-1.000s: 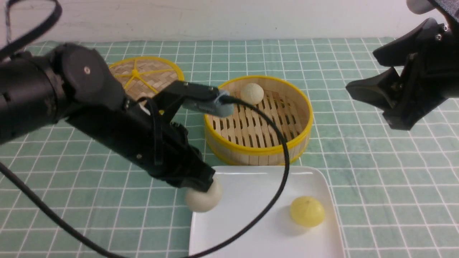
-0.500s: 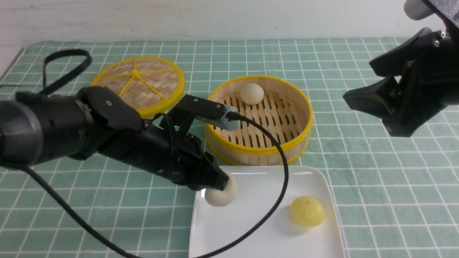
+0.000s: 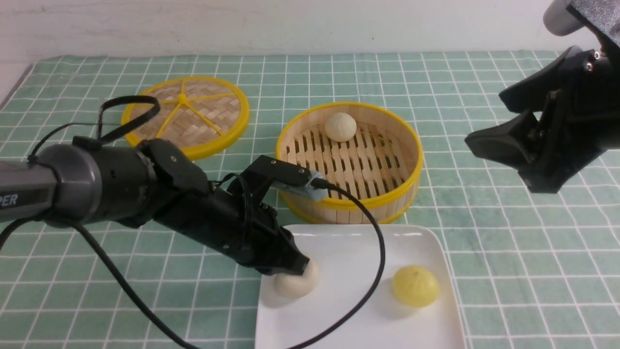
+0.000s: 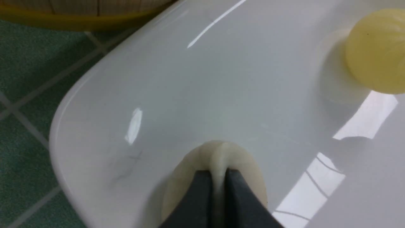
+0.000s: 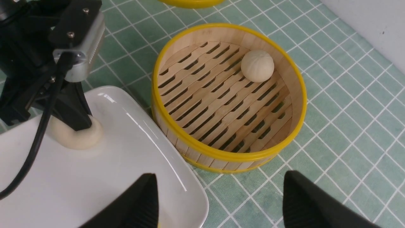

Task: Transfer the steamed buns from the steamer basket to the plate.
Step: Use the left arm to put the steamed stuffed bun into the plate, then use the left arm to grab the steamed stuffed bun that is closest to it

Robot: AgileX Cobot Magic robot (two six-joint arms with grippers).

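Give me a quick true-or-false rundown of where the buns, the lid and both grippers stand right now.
1. One pale bun lies in the steamer basket. True.
2. The yellow bun is in the basket too. False: it lies on the plate.
3. The left gripper is shut on a second pale bun at the plate's left edge. True.
4. The right gripper carries a bun. False: its jaws are open and empty.
5. The lid covers the basket. False: it lies flat on the cloth, left of the basket.
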